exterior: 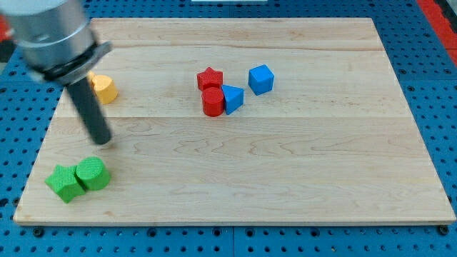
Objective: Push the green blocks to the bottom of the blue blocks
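Note:
Two green blocks sit together at the view's bottom left: a green cylinder and a green block touching it on its left. Two blue blocks lie right of centre near the view's top: a blue cube and a blue triangular block. My tip is on the board just above the green cylinder, a small gap apart, and far left of the blue blocks.
A red star block and a red cylinder touch the blue triangular block's left side. A yellow block lies at the upper left, partly behind the rod. The wooden board rests on a blue pegboard.

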`<state>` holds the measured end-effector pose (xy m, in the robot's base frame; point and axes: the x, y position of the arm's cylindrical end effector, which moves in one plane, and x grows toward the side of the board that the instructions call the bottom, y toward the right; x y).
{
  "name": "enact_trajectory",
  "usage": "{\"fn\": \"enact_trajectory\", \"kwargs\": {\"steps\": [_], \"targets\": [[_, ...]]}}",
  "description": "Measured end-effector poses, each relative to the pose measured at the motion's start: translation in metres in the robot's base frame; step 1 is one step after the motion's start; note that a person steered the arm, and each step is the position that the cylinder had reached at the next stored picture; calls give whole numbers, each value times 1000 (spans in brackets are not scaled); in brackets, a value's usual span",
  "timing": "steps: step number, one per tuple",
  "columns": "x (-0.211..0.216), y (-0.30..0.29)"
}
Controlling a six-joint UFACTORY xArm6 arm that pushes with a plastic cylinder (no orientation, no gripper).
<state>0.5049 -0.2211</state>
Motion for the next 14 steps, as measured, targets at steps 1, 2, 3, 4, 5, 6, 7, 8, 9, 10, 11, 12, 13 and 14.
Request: {"fn": "enact_trajectory", "kwargs": {"steps": [1, 2, 3, 4, 5, 6, 7, 8, 9, 10, 11, 12, 13, 14], "targets": [[35, -75], [50, -82], [94, -56], [91, -37], [65, -29], [53, -10], [45, 22], [42, 74], [39, 126], [25, 170], [3, 201], [-4, 203], [-14, 203], [-27, 203]]}}
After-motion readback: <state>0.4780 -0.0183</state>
